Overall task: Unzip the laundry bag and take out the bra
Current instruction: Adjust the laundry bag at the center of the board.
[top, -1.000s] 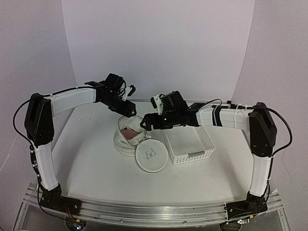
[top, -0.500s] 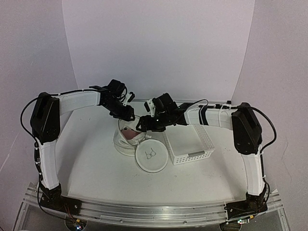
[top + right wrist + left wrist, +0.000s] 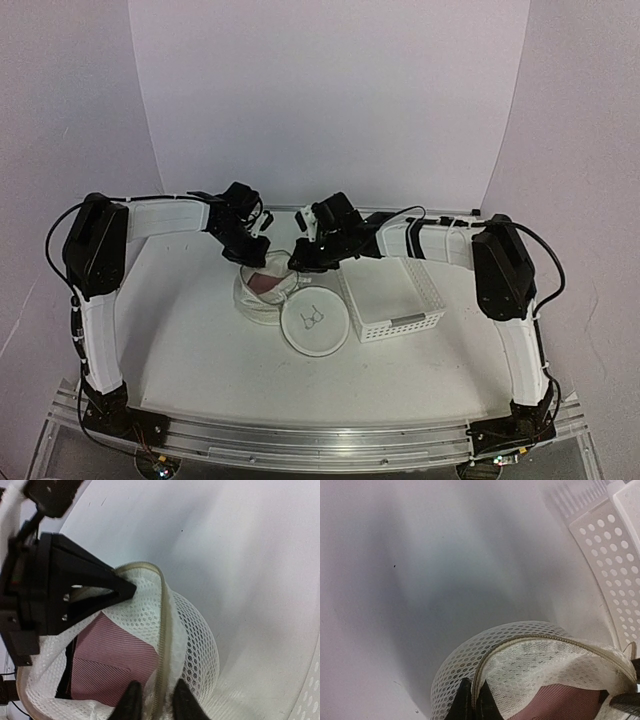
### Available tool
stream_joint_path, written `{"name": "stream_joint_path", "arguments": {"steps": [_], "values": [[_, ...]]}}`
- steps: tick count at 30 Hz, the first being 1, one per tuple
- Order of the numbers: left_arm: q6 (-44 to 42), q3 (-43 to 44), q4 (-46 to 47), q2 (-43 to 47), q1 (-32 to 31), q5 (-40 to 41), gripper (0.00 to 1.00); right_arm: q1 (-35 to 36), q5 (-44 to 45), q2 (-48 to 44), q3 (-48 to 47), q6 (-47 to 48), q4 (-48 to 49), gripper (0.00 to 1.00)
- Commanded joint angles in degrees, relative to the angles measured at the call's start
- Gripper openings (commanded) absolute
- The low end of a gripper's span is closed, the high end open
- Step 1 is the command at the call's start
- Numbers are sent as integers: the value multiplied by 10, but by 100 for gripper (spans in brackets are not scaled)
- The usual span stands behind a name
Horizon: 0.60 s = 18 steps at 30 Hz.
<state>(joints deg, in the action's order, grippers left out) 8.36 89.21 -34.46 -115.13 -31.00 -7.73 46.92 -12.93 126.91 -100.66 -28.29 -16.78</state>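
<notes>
The white mesh laundry bag [image 3: 262, 296] lies squashed at mid-table with its mouth open, and its round lid [image 3: 315, 327] is flopped toward the front. A pinkish striped part of the bra [image 3: 107, 662] shows inside the mouth, with a black strap beside it. My left gripper [image 3: 472, 702] is shut on the bag's zipper rim [image 3: 530, 641] at the left side of the opening. My right gripper [image 3: 155, 702] pinches the zipper rim [image 3: 164, 645] on the opposite side, with mesh filling the gap between its fingers. The left gripper [image 3: 70, 592] appears across the opening in the right wrist view.
A white lattice plastic basket [image 3: 392, 296] stands just right of the bag, its perforated wall [image 3: 615, 560] close to the left gripper's view. Both forearms reach in over the back half of the table toward the bag.
Both grippers came down onto the bag's open rim from either side and closed on it. The arms have moved lower.
</notes>
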Motion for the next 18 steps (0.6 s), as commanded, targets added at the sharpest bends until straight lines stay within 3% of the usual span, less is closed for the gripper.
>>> {"name": "stream_joint_path", "arguments": {"steps": [1,3,10,18], "values": [[18,-26,3,61,2,23,0,0,0,7,-41,4,3,9],[28,-44,3,79,2,29,0,-1,4,12,-51,10,0,0],[93,-117,12,146,2,19,0,0,-2,41,-103,69,-5,0],[204,-266,89,252,-5,-11,0,1,-71,89,-177,202,-4,0]]}}
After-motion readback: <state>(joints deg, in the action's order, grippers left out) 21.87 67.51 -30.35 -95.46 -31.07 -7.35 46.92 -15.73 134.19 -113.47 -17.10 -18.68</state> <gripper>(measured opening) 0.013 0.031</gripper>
